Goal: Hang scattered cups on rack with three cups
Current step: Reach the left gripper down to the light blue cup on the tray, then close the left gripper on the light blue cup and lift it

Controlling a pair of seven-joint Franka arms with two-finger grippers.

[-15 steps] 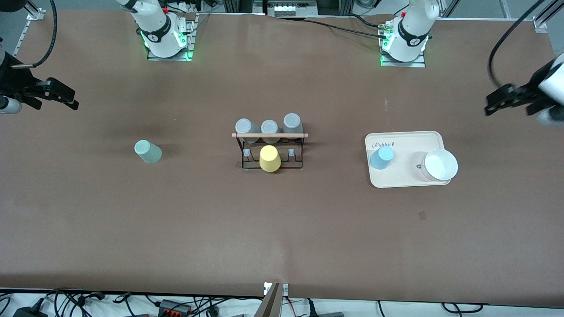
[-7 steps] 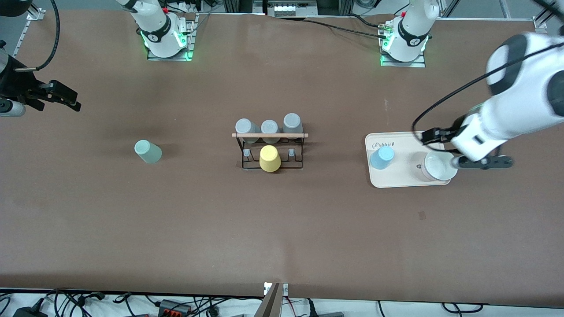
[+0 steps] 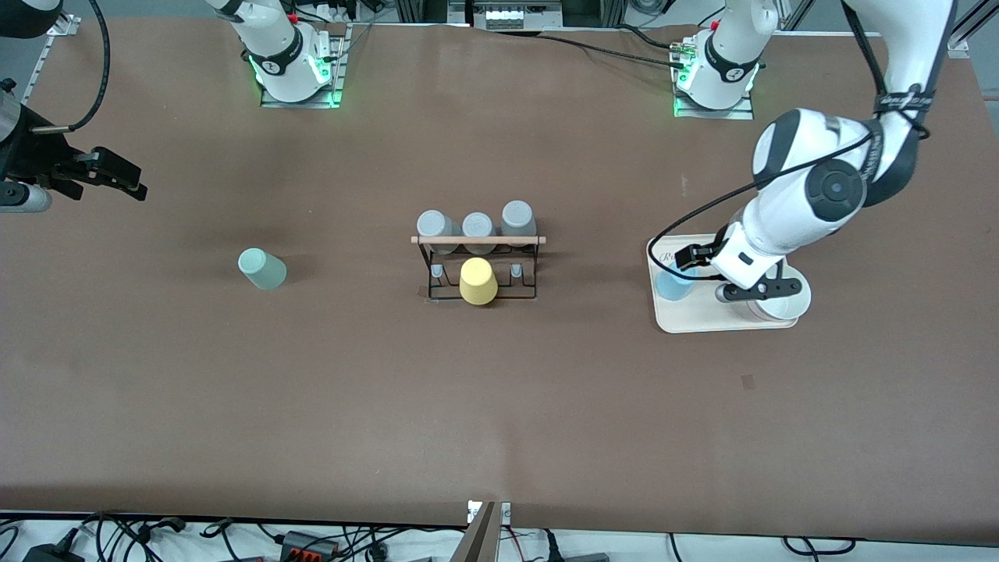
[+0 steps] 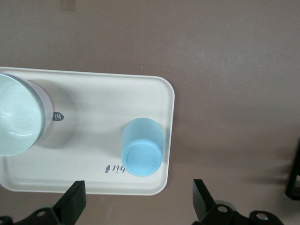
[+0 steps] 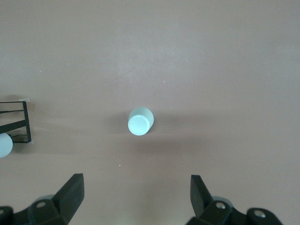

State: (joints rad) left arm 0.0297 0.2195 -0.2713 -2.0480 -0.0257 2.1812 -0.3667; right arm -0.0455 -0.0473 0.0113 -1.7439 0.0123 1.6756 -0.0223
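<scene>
Light blue tumbler upside down on the cream tray beside a white bowl, my left gripper over it with fingers apart, mint green tumbler on bare table toward my right arm's end, my right gripper spread wide above the table's edge there, black wire rack mid-table.

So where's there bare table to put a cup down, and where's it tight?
Bare table lies between the mint cup and the rack, between the rack and the tray, and all along the camera-side edge. It is crowded on the tray: blue cup, white bowl, with the open left gripper overhead. The right gripper waits open.
</scene>
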